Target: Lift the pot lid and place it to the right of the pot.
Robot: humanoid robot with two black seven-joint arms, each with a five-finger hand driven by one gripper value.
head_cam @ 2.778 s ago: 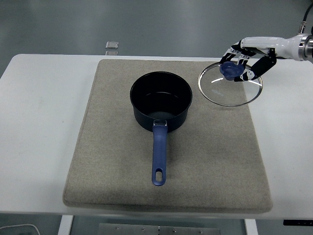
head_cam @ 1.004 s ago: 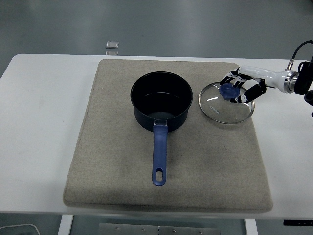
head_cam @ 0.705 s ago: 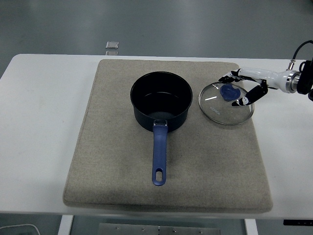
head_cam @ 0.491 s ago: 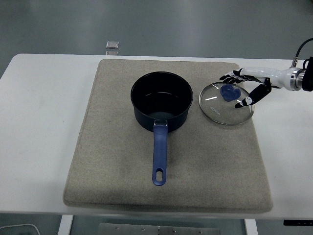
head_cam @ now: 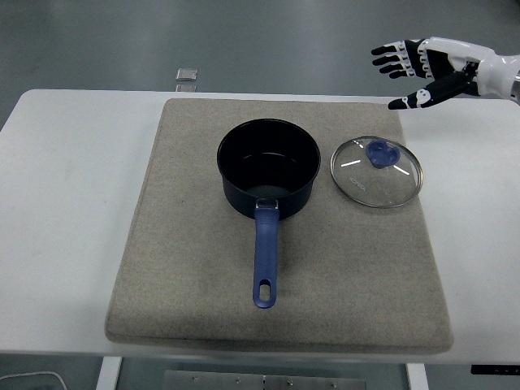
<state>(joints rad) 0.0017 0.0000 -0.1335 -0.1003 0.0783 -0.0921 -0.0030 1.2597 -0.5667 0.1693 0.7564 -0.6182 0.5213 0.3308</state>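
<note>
A dark blue pot point(head_cam: 267, 166) with a long blue handle point(head_cam: 265, 258) pointing toward me stands uncovered on a beige mat point(head_cam: 187, 268). Just to its right the glass lid point(head_cam: 377, 171), with its blue knob point(head_cam: 379, 153) up, lies flat on the mat. My right hand point(head_cam: 410, 71) hovers high above and behind the lid, fingers spread, holding nothing. The left arm does not show.
A small clear square object point(head_cam: 187, 75) lies at the table's far edge, behind the mat. The white table point(head_cam: 57, 195) shows bare on both sides of the mat.
The right hand set the lid down on the mat right of the pot, let go of the knob, and rose up and back away from it.
</note>
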